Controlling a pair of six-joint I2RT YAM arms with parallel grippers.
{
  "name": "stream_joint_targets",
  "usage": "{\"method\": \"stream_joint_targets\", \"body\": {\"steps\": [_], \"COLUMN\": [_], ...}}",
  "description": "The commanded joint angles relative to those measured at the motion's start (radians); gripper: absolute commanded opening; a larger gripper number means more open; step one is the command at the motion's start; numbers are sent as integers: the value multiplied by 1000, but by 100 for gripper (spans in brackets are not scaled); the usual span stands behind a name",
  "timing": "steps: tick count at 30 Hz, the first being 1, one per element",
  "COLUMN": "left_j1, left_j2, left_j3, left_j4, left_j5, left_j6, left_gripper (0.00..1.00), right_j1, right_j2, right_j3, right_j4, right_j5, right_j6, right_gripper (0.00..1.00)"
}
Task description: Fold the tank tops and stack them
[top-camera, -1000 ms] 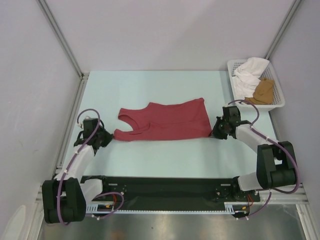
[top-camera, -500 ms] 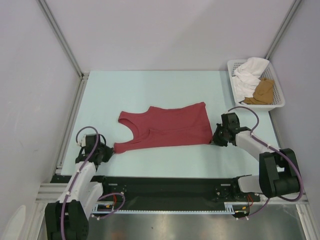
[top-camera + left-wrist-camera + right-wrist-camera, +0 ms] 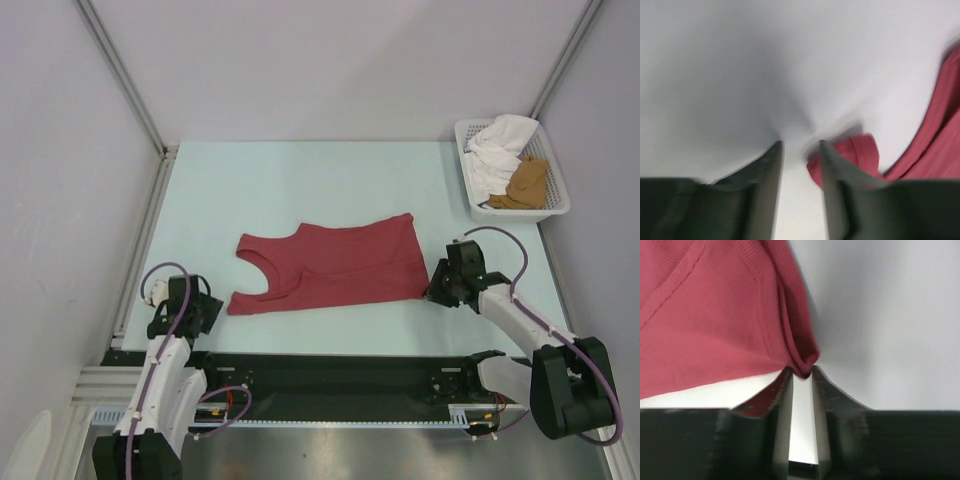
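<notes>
The dark red tank top [image 3: 330,265] lies spread flat in the middle of the table, straps to the left and hem to the right. My left gripper [image 3: 205,310] [image 3: 800,147] is open just left of the near strap. That strap's end [image 3: 855,152] lies outside the right finger, and nothing is between the jaws. My right gripper [image 3: 437,290] [image 3: 802,372] is at the near hem corner with its jaws slightly parted. A small fold of the hem [image 3: 802,362] rests between their tips. The tan-brown tank top [image 3: 527,183] lies crumpled in the basket.
A white mesh basket [image 3: 560,205] stands at the back right corner and also holds a white cloth [image 3: 500,150]. Grey walls with metal posts close in the table on the left, back and right. The black base rail [image 3: 330,375] runs along the near edge.
Both arms pulled the red tank top toward the near edge and laid it flat. Both grippers, shut before, have parted, and the left one has let go of the strap.
</notes>
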Motion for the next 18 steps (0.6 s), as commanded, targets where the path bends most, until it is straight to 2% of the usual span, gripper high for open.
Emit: {"method": "stream_joint_targets", "body": {"steps": [1, 4, 7, 8, 11, 12, 13, 15, 17, 18], "left_j1": [7, 7, 6, 7, 6, 7, 7, 6, 4, -5], "left_j2": [-14, -52, -119, -133, -170, -166, -158, -97, 9, 53], "left_j3": [47, 49, 49, 52, 70, 85, 90, 130, 162, 214], "left_j4": [-64, -77, -68, -66, 23, 107, 179, 291, 379, 400], "left_j5": [-84, -79, -88, -91, -37, -6, 61, 189, 282, 280], "left_j6": [-27, -47, -46, -47, 51, 84, 196, 247, 284, 289], "left_gripper": [49, 62, 68, 70, 72, 72, 73, 75, 75, 77], "right_j1": [0, 0, -1, -1, -3, -9, -12, -26, -29, -32], "right_j2": [-77, -100, -106, -105, -79, -69, -40, 18, 62, 90], "right_j3": [-12, 4, 14, 26, 52, 78, 93, 165, 220, 251], "right_j4": [-21, -33, -25, -22, -10, 8, 24, 38, 50, 50], "right_j5": [69, 69, 97, 97, 86, 82, 40, 11, -12, -24], "right_j6": [33, 36, 30, 29, 4, -28, -43, -74, -97, -102], "right_gripper": [29, 37, 48, 48, 48, 46, 42, 32, 31, 34]}}
